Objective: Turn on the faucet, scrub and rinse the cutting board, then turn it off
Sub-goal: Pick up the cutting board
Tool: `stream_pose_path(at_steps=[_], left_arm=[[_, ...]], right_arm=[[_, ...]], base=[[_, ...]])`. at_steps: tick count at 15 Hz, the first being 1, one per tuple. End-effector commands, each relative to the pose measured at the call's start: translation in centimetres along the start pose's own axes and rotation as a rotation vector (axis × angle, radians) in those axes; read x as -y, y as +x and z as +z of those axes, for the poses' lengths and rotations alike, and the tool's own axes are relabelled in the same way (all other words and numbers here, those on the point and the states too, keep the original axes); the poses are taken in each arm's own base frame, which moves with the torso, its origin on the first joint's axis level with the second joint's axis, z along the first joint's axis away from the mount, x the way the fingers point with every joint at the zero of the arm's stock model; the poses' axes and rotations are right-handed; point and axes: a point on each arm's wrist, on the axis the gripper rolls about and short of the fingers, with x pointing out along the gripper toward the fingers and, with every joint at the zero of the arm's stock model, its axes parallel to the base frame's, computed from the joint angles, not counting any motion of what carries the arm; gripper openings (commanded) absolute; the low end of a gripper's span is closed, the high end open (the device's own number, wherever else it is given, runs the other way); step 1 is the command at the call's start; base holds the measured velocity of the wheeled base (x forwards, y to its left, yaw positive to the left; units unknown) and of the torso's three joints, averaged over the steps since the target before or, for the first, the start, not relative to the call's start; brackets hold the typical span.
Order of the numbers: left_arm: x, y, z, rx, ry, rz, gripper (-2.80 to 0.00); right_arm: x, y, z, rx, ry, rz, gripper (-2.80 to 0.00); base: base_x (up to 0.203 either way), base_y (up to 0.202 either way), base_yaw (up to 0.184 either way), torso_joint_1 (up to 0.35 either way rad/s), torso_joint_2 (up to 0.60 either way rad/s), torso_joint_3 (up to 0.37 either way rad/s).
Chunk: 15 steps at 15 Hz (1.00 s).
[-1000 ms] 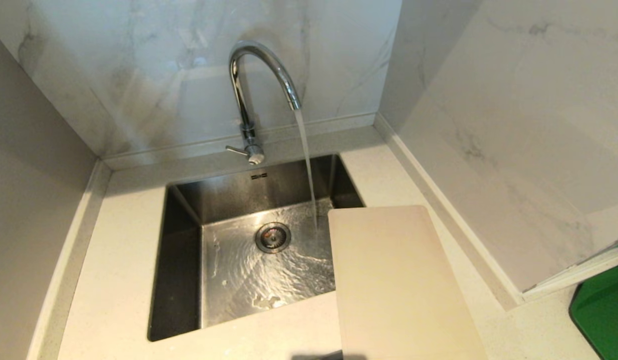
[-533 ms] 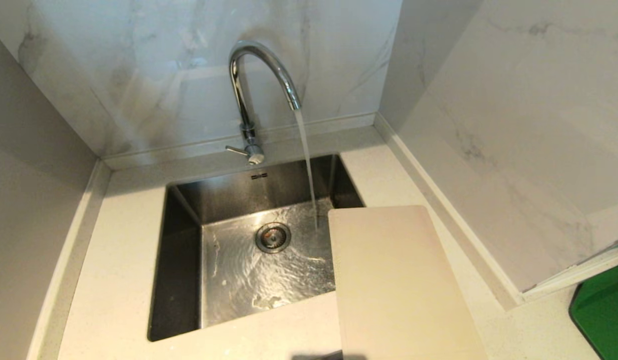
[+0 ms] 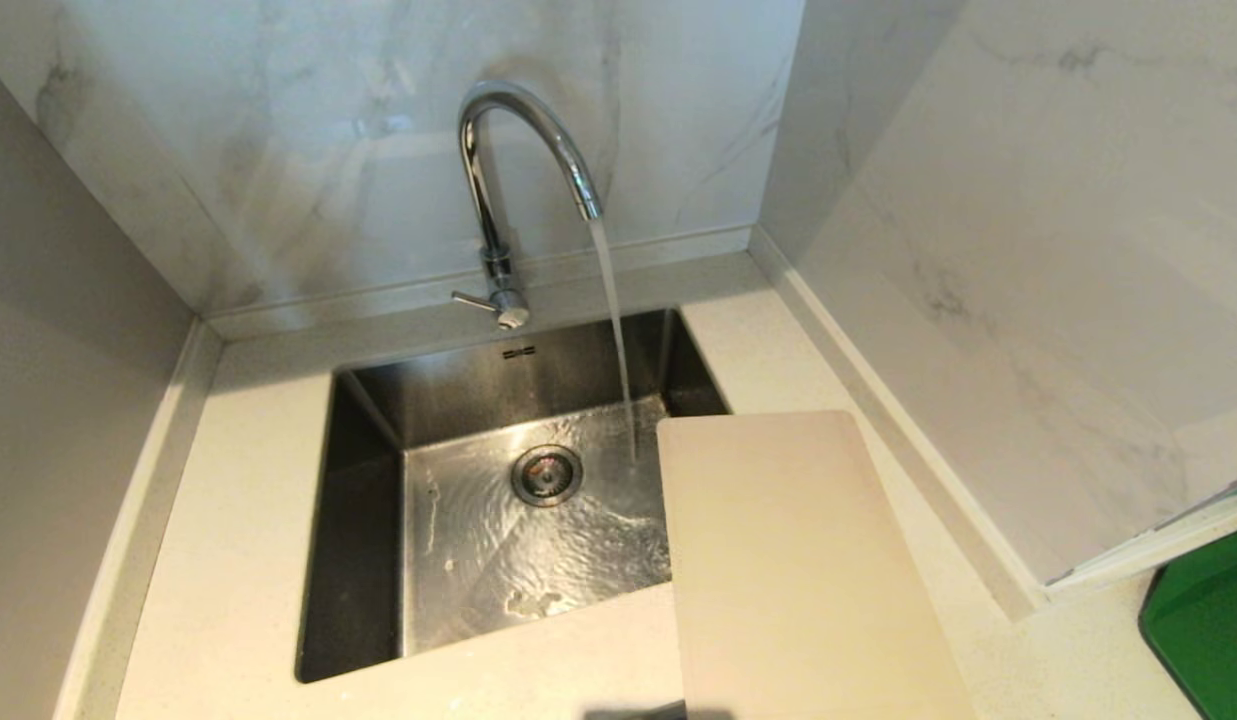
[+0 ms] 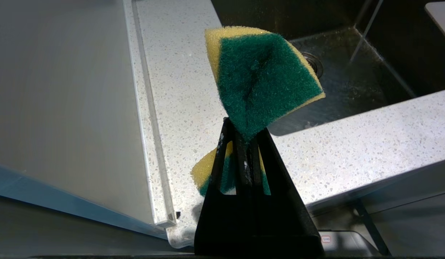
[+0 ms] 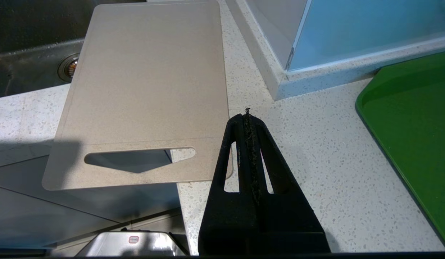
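The chrome faucet (image 3: 523,150) stands behind the steel sink (image 3: 363,540), and water streams from its spout onto the sink floor. The cream cutting board (image 3: 793,570) lies flat on the counter to the right of the sink, one corner over the basin, its slot handle (image 5: 136,158) past the counter's front edge. My left gripper (image 4: 244,129) hangs over the counter left of the sink, shut on a green-and-yellow sponge (image 4: 262,75). My right gripper (image 5: 246,114) is shut and empty, above the counter just right of the board's handle end. Neither arm shows in the head view.
A green tray (image 3: 1203,630) sits at the far right of the counter. Marble walls (image 3: 1028,230) close in behind and to the right of the sink. A raised ledge (image 4: 146,118) runs along the counter's left side.
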Motion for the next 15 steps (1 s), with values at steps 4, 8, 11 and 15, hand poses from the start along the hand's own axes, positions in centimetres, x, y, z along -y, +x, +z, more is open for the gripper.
stream_pose_path(at_steps=[4,8,11,15], left_arm=[[0.00,0.02,-0.09,-0.003,-0.001,0.000,-2.80],[0.00,0.02,-0.08,-0.003,-0.001,0.000,-2.80],[0.00,0.01,-0.09,-0.002,-0.001,0.000,-2.80],[0.00,0.02,-0.08,-0.003,-0.001,0.000,-2.80]], right_arm=[[0.00,0.00,0.01,0.001,0.002,-0.001,-2.80],[0.00,0.00,0.01,0.001,0.002,-0.001,-2.80],[0.00,0.00,0.01,0.001,0.000,0.000,-2.80],[0.00,0.00,0.01,0.000,-0.001,0.000,-2.80]], base=[[0.000,0.000,0.000,0.000,0.00,0.000],[0.000,0.000,0.000,0.000,0.00,0.000],[0.000,0.000,0.000,0.000,0.00,0.000],[0.000,0.000,0.000,0.000,0.00,0.000]])
